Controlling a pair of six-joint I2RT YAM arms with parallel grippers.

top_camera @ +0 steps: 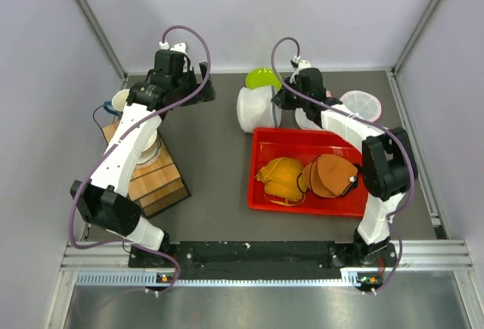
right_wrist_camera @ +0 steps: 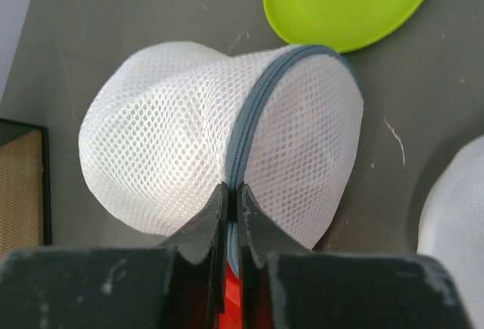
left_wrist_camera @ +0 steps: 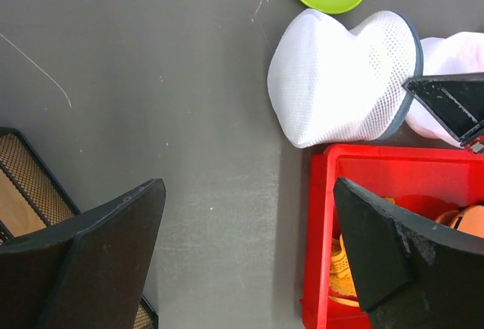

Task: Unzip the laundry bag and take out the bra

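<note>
The laundry bag (right_wrist_camera: 181, 140) is a white mesh pouch with a grey zipper (right_wrist_camera: 253, 117) running over its top. It lies on the dark table just behind the red bin (top_camera: 261, 170). My right gripper (right_wrist_camera: 233, 187) is shut, its jaws pinched on the near end of the zipper line. In the top view this gripper (top_camera: 281, 102) sits at the bag's (top_camera: 255, 108) right side. The zipper looks closed along the length that shows. The bra is hidden; the mesh shows nothing inside. My left gripper (left_wrist_camera: 248, 183) hangs open over bare table, left of the bag (left_wrist_camera: 340, 79), holding nothing.
A lime green plate (top_camera: 262, 78) lies behind the bag. Another white mesh pouch (top_camera: 361, 106) sits at the right. The red bin holds orange (top_camera: 281, 178) and brown (top_camera: 330, 174) cup-shaped garments. A wooden crate (top_camera: 159, 178) stands at the left under my left arm.
</note>
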